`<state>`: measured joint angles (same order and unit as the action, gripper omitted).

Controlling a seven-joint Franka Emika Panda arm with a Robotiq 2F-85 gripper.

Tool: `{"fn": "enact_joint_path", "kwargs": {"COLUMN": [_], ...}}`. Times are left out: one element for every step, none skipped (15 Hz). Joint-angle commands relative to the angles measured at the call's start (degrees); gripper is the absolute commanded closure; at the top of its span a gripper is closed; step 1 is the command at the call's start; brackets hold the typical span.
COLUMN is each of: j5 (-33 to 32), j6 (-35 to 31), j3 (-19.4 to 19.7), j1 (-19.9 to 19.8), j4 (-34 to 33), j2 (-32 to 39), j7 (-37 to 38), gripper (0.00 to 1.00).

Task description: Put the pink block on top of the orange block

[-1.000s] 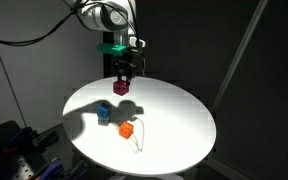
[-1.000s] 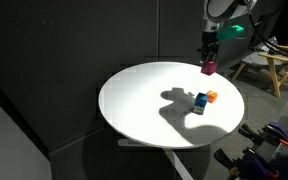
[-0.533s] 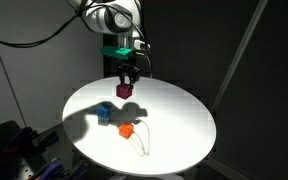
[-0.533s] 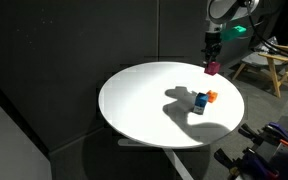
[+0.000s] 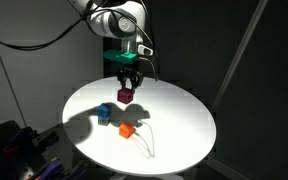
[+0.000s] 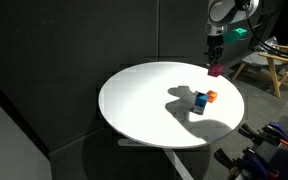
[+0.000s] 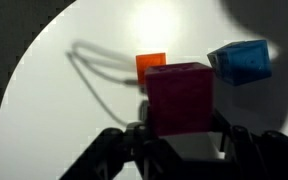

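A round white bench (image 5: 184, 125) stands in a dark room under a bright light.

In an exterior view, a blue cube (image 5: 105, 112) sits on the bench at the left. Just right of it, and higher in the picture, the robot arm's pincer (image 5: 126, 92) hangs over the bench. It is closed around the pink block (image 5: 125, 97) and holds it in the air, clear of the surface. Lower in the picture, the orange block (image 5: 126, 129) rests on the bench, near the blue cube but not touching it.

In the wrist view, the orange block (image 7: 149, 64) is near the middle, partly hidden behind the pink block (image 7: 179, 97). The pink block fills the centre, clamped between two dark fingers (image 7: 142, 135). The blue cube (image 7: 241, 60) lies to the right.
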<state>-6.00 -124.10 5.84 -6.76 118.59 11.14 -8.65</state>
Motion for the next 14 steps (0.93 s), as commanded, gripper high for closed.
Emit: {"fn": "enact_joint_path", "kwargs": {"j5": [0.00,0.00,0.00,0.00,0.00,0.00,0.00,0.00,0.00,0.00,0.19,0.37,0.36,0.44], "j6": [0.25,0.24,0.23,0.23,0.22,0.22,0.22,0.22,0.22,0.22,0.23,0.08,-0.19,-0.30], "j3": [-0.02,-0.04,-0.04,-0.07,-0.08,-0.08,-0.08,-0.08,-0.08,-0.08,-0.10,-0.11,-0.06,-0.05], "j1": [-0.06,-0.05,-0.04,-0.01,-0.01,-0.01,-0.01,0.00,-0.01,-0.01,-0.07,-0.14,-0.18,-0.23], "j4": [-0.19,-0.10,-0.07,-0.07,-0.07,-0.07,-0.07,-0.07,-0.07,-0.07,0.00,0.10,0.25,0.34], "j2": [0.07,0.14,0.23,0.29,0.34,0.35,0.35,0.35,0.35,0.35,0.35,0.38,0.41,0.43], "j7": [-0.01,0.00,0.00,0.00,0.00,0.00,0.00,0.00,0.00,0.00,-0.20,-0.30,-0.25,-0.28], "gripper": [0.44,0.44,0.44,0.44,0.44,0.44,0.44,0.44,0.44,0.69,0.69,0.69,0.69,0.69]}}
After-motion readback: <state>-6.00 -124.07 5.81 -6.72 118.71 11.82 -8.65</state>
